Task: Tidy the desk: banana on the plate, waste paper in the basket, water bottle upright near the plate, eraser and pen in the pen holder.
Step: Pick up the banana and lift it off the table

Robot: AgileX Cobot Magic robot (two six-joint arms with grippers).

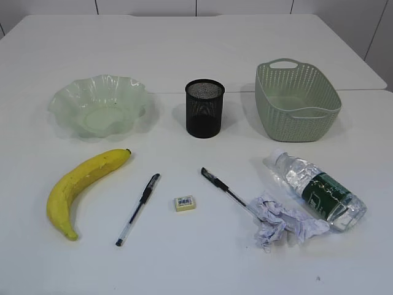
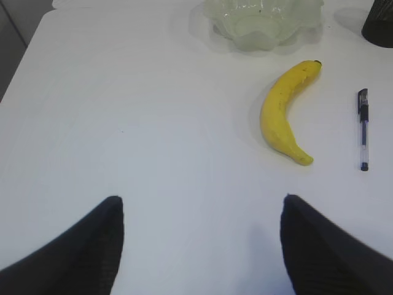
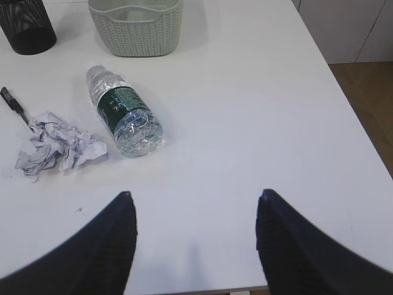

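Both sets of jaws are sitting wide apart with nothing in them, just hanging over bare white tabletop. The left gripper is showing its two dark fingers at the bottom of its wrist view, and the banana is lying up at about 1 o'clock from it, stem tip pointing toward the pale-green wavy plate at 12. A pen is lying just right of the banana, at roughly 2 o'clock. The right gripper is likewise gaping over empty surface; the water bottle is lying on its side at 11 o'clock from it, cap end pointing toward the sage-green basket at 12. The crumpled waste paper is sitting at 10 o'clock, just beside the bottle, with a second pen poking out from under its far edge. The black mesh pen holder is standing further off at 11. In the exterior view the little eraser is resting between the two pens, at 6 o'clock from the pen holder, touching neither.
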